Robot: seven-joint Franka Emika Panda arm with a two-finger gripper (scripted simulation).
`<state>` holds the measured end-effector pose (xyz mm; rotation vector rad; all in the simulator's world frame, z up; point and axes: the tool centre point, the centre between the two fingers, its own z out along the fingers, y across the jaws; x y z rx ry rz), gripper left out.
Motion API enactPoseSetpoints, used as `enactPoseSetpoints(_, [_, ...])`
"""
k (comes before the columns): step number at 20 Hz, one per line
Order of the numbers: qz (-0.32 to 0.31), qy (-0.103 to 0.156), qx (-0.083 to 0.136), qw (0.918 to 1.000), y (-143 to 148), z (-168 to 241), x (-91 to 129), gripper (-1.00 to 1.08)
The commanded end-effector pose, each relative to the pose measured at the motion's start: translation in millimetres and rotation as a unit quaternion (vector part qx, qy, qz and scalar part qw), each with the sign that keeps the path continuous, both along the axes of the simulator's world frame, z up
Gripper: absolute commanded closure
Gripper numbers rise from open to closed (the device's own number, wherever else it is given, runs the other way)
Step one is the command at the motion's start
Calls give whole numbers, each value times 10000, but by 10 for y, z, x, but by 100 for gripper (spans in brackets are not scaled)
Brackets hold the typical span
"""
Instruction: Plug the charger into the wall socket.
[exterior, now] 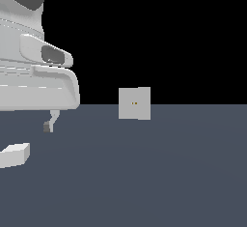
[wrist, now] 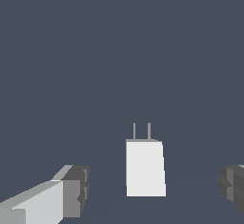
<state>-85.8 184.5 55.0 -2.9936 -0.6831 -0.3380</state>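
Observation:
The charger is a small white block lying on the dark floor, with two thin prongs at one end. In the exterior view the charger lies at the far left, partly cut off by the frame edge. My gripper is open, and its two dark fingertips stand wide apart on either side of the charger, above it and not touching it. One finger shows in the exterior view, above the block. The wall socket is a light grey upright plate with two tiny holes, standing farther back towards the exterior view's right.
The arm's large white body fills the exterior view's upper left. The dark grey floor stretches between the charger and the socket, and nothing else stands on it.

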Motion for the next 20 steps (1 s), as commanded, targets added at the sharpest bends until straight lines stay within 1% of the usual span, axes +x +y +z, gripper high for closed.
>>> enactPoseSetpoints(1, [6,-1,-4,10000,2,-86,-7,-92])
enactPoseSetpoints(7, [16,-14,-9,10000,8,-343,-10,-92])
enactPoseSetpoints(13, [18,-17,-10,10000,10,-433,-7,-92])
enactPoseSetpoints(14, [18,-17,-10,10000,10,-433,-7,108])
enactPoseSetpoints(20, [18,-17,-10,10000,10,-433,-7,108])
